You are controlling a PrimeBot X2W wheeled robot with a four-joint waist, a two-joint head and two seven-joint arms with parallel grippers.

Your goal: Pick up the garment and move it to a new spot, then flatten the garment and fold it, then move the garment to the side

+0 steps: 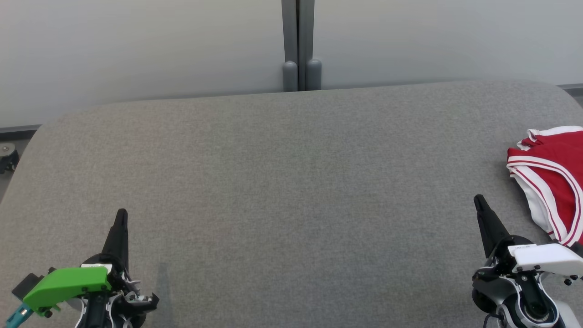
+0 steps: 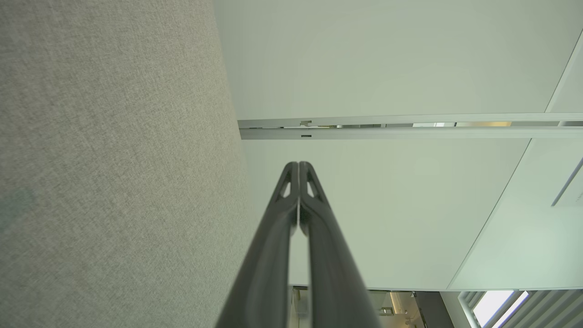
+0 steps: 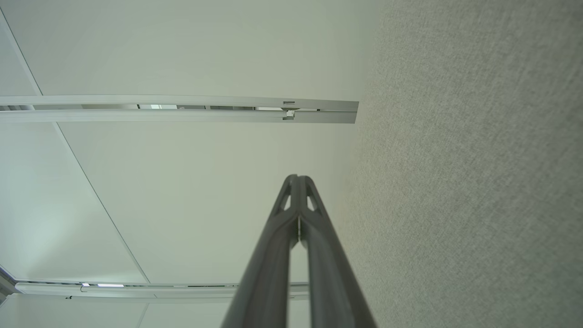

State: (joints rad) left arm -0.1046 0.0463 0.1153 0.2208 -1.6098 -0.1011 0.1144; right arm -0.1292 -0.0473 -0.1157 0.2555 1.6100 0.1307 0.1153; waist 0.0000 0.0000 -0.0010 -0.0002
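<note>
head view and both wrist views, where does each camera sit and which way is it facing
Head view: on the robot's head, facing forward and down at the grey table, red and white garment at the right; left gripper and right gripper at the bottom corners.
Left wrist view: on the left wrist, looking along its shut fingers over the table to the pale wall.
Right wrist view: the same from the right wrist, fingers shut.
Shared: both wrist views show the table and wall, tipped sideways.

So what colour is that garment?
The garment is red with white striped trim, best in head view.
</note>
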